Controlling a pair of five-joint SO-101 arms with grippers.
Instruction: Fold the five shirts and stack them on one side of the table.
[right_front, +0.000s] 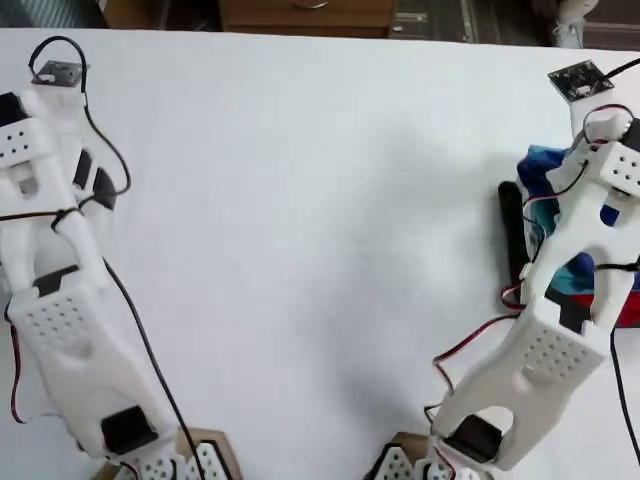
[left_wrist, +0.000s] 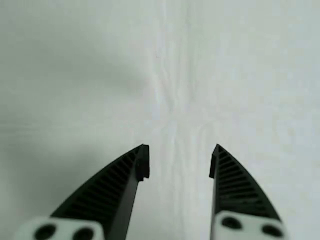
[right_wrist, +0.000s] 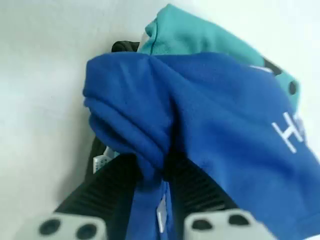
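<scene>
Right gripper (right_wrist: 152, 175): black ribbed fingers (right_wrist: 107, 192) clamped on bunched fold of blue shirt (right_wrist: 215, 115). Gripper heading taken as 12 o'clock. Blue shirt spreads from 12 to 3 o'clock, white lettering near 3. Teal shirt (right_wrist: 200, 35) beneath it, showing at 12. Black garment (right_wrist: 122, 46) edge peeks out at 11. White table (right_wrist: 40, 75) at 9 to 10.

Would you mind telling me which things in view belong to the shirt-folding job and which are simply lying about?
Part of the job:
crumpled blue fabric shirt, pinched in the right tool
teal fabric shirt
black fabric garment
red fabric piece
left tool, open over the table

Just there:
white cloth-covered table
brown wooden cabinet behind it
</scene>
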